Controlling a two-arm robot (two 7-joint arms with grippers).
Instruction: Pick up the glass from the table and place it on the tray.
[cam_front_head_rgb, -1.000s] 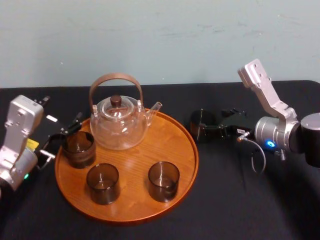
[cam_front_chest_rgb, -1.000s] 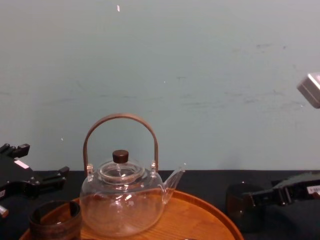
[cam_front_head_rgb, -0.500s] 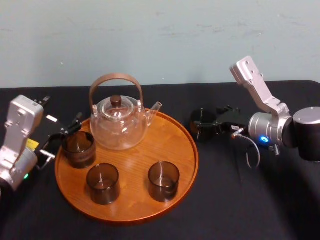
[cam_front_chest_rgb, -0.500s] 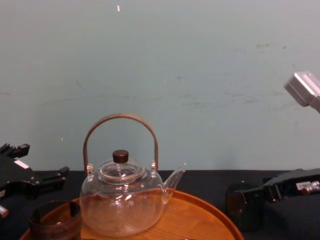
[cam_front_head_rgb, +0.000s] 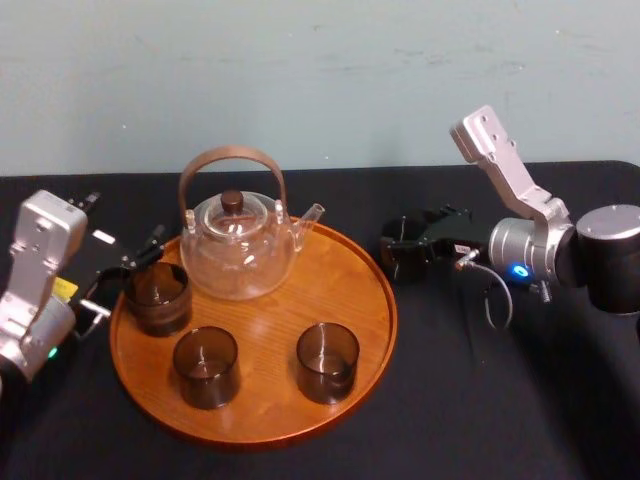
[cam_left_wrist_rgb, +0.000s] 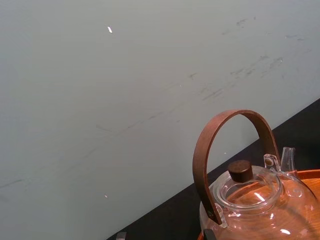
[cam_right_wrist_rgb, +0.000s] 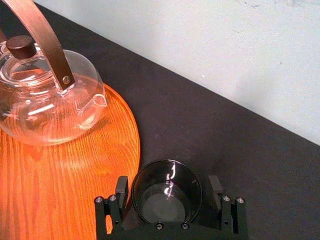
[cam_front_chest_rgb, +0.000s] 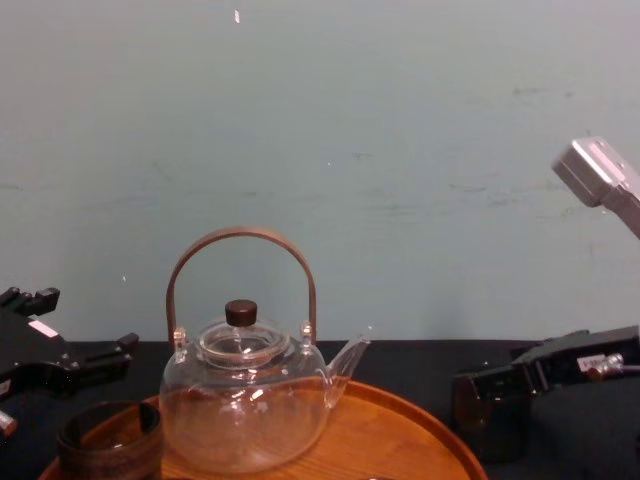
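Now right gripper (cam_right_wrist_rgb: 168, 189) straddles the glass (cam_right_wrist_rgb: 167, 202); fingers (cam_right_wrist_rgb: 121, 188) spread, barely clear.

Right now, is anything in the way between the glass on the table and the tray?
Nothing visible. The glass sits just right of the tray, between the open fingers of the right gripper. The wood beside it is bare; the teapot and three other glasses stand farther left.

Dark glass (cam_right_wrist_rgb: 166, 192) between the right gripper's (cam_right_wrist_rgb: 167, 183) parted jaws, beside the tray (cam_right_wrist_rgb: 55, 175)
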